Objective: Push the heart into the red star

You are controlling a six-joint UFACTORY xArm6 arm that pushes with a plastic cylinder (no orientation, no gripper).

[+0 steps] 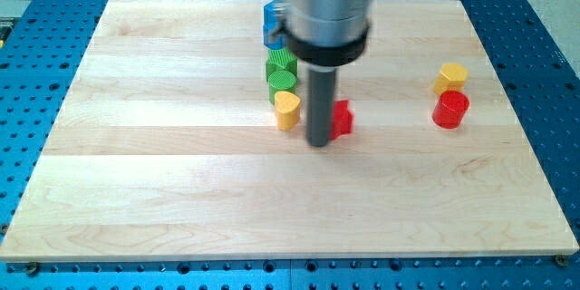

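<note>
A yellow heart block (287, 110) stands near the board's middle. A red star block (341, 119) lies just to its right, partly hidden behind the rod. My tip (319, 142) rests on the board between the two, a little below them, touching or nearly touching the red star's left side. The gap between heart and star is about the rod's width.
Two green blocks (281, 71) stand stacked in line just above the heart, with a blue block (270, 24) above them, partly hidden by the arm. At the view's right stand a yellow block (450, 78) and a red cylinder (449, 110). The wooden board (163, 172) lies on a blue perforated table.
</note>
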